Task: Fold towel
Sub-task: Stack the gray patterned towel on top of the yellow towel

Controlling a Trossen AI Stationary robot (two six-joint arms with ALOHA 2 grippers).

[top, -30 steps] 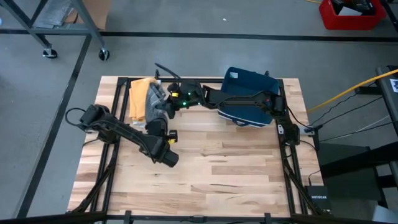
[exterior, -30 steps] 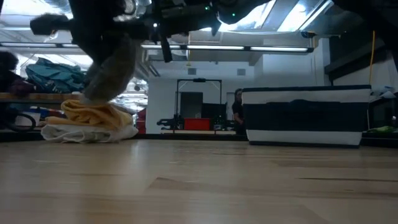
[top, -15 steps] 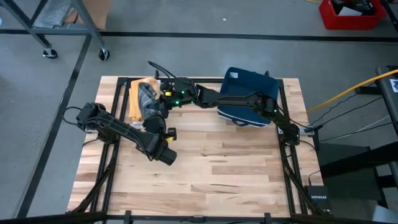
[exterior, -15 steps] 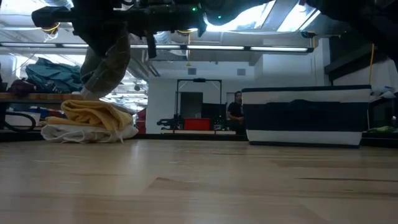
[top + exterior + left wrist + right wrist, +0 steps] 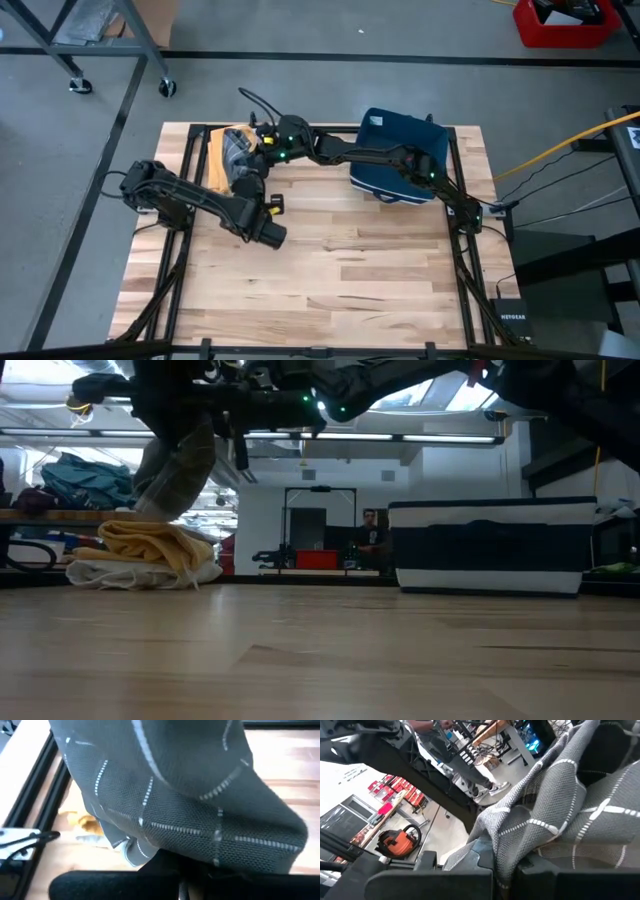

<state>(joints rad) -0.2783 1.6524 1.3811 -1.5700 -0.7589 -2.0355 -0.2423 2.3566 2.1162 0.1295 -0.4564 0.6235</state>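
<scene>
Look at the gray towel (image 5: 240, 160) first. It has thin white lines in a check pattern, and it hangs up in the air at the far left part of the wooden table (image 5: 330, 270). In the low view the gray towel (image 5: 178, 468) droops down, and its bottom end is just above a pile of cloth.

Both of your grippers are clamped on the towel. Your right gripper (image 5: 256, 146) reaches far across the table from the right side and pinches the towel at the far end. Its fingers are pressed together with the cloth squeezed in between. In the right wrist view the towel (image 5: 570, 815) fills the space right in front of those fingers.

Your left gripper (image 5: 245, 188) comes in from the left side and grabs the near end of the towel. Its fingers are also pressed tight together on the cloth. In the left wrist view the towel (image 5: 165, 795) covers almost everything, so you cannot see the fingertips well, but the cloth looks pinched right at them.

Under the towel sits the pile. A yellow cloth (image 5: 150, 545) lies on top of a white cloth (image 5: 120, 572). From above you can see the yellow cloth (image 5: 219, 155) beside the hanging towel.

A dark blue bin (image 5: 400, 150) stands at the far right part of the table, well apart from the towel.

A person (image 5: 368, 538) stands far back in the room behind the table.
</scene>
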